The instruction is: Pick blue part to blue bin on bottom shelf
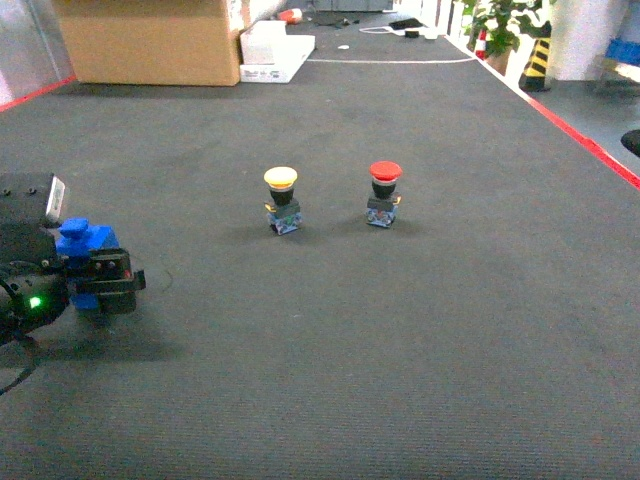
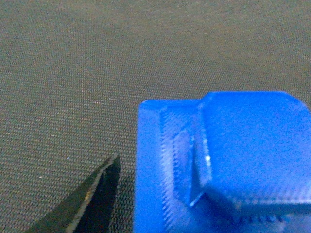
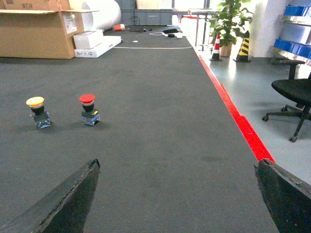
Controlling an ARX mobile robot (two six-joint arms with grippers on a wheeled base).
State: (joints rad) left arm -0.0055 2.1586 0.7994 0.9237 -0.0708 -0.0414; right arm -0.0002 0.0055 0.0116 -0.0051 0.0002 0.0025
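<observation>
Left gripper (image 1: 100,285) closing: blue part (image 1: 85,243) between its fingers, not yet gripped, on dark carpet (image 1: 400,350) at far left of head view; left wrist view filled by part, stepped block, octagonal cap on squarer base; cap up, long axis roughly vertical; right gripper (image 3: 177,194) spread wide, holding nothing, well apart from part; blue bins on shelves in view at upper right of right wrist view; yellow pushbutton (image 1: 281,199) and red pushbutton (image 1: 384,192) stand upright mid-carpet, untouched.

The left gripper (image 1: 100,283) is held low at the left edge, jaws closing; the right gripper's fingers (image 3: 68,201) are spread wide.
</observation>
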